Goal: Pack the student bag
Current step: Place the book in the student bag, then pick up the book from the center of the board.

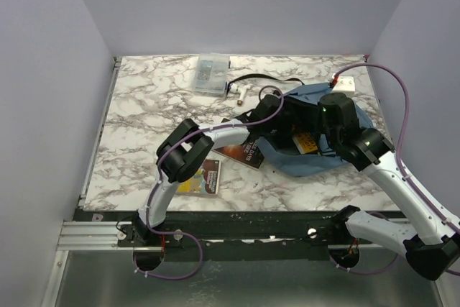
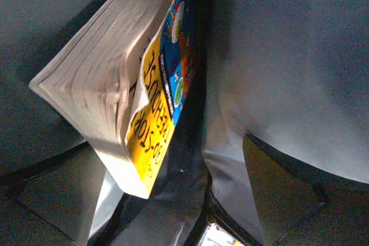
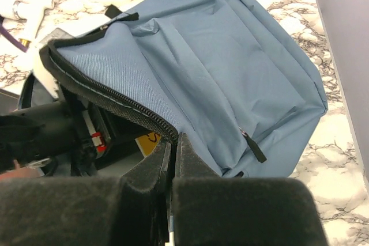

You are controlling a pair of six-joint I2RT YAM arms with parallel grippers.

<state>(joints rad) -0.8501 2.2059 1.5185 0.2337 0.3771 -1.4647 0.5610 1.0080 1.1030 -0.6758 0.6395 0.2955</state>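
Where its zip (image 3: 115,105) gapes, the blue student bag (image 3: 242,79) sags.

A thick paperback (image 2: 109,90) with a yellow and blue cover stands tilted just ahead of the left tool (image 2: 167,177), its page edges showing. Behind that tool, a dark-covered book (image 1: 244,153) lies flat on the marble counter (image 1: 144,106), with a yellow and brown one (image 1: 205,176) further back. Off to the tool's left sit a clear plastic box (image 1: 212,75) and, just beside it, a small white object (image 1: 241,91). A white plastic block (image 1: 346,83) lies beyond the right tool (image 3: 174,142).
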